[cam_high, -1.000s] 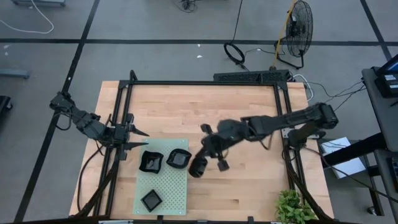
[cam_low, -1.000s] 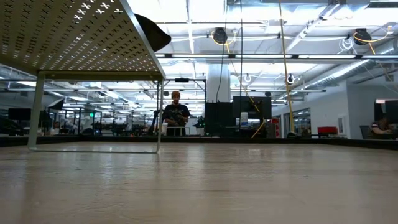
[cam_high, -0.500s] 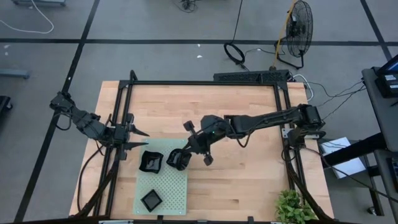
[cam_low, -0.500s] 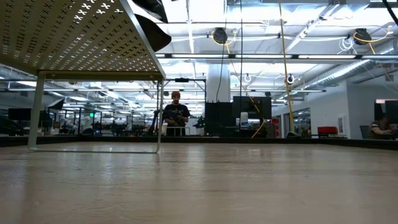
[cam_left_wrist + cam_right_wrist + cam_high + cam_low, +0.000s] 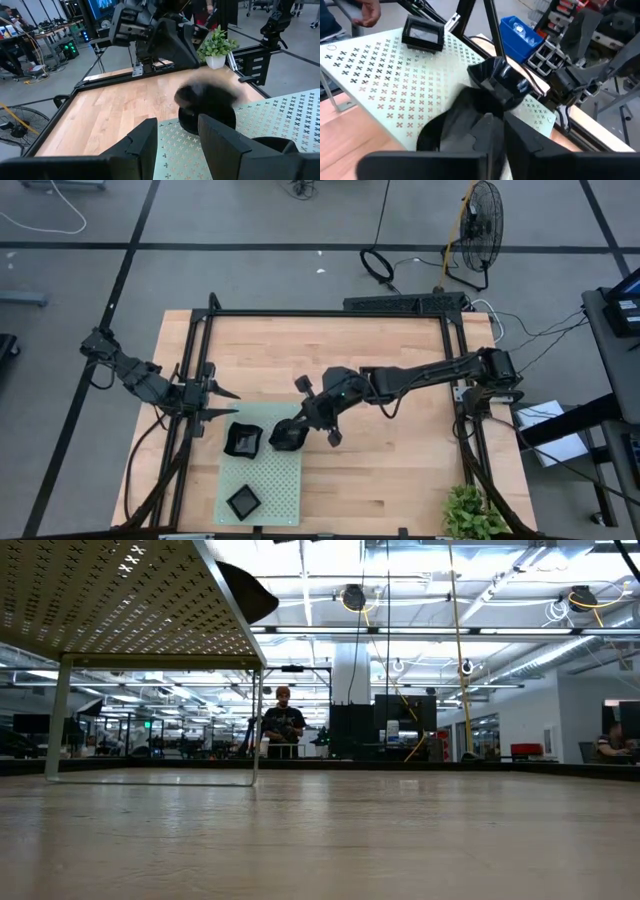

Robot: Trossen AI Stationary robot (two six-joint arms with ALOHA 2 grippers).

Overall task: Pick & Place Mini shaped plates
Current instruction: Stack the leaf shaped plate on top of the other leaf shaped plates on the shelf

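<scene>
Here the wooden worktop [image 5: 400,470] carries a pale green mat [image 5: 262,480] near its front left, with a grey floor, a fan [image 5: 482,225] and cables beyond. Three small black plates sit on the mat: a square one [image 5: 243,501], one [image 5: 243,440] near the left end effector [image 5: 222,404], whose fingers stand apart and empty, and one [image 5: 288,436] at the mat's edge. The right end effector [image 5: 300,430] is narrow, its fingers just letting go of a fourth plate above that one.

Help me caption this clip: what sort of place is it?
Probably a large open robotics lab or workshop: a wooden workbench on concrete floor, rows of equipment racks under strip-lit ceilings, a floor fan.
</scene>
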